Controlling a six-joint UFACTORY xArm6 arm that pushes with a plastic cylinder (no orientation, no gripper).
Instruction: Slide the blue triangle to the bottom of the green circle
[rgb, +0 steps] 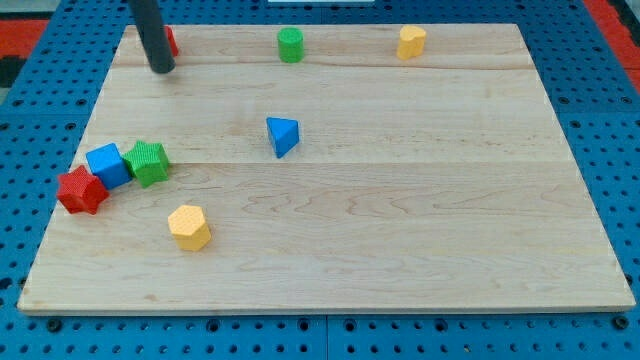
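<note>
Right now, in the one camera view, my tip (161, 68) rests near the board's (400, 250) top left corner, just in front of a red block (168, 40) that the rod mostly hides; it is well apart from the blue triangle (282, 135), which sits left of the board's middle. No claw exists on this rig, so nothing is clenched or released: the rod is bare and touches no task block. The green circle (290, 44) stands at the view's top edge, almost straight above the triangle, with open wood between them. A yellow block (410, 41) sits further right along that edge; a blue cube (107, 164), a green block (149, 162) and a red star (81, 190) cluster at the left, and a yellow hexagon (189, 226) lies below them. To do this well, I judge the tip should circle round to the triangle's lower side, then push upward in a straight, centred line, stopping short so the triangle ends just beneath the circle without knocking it.
</note>
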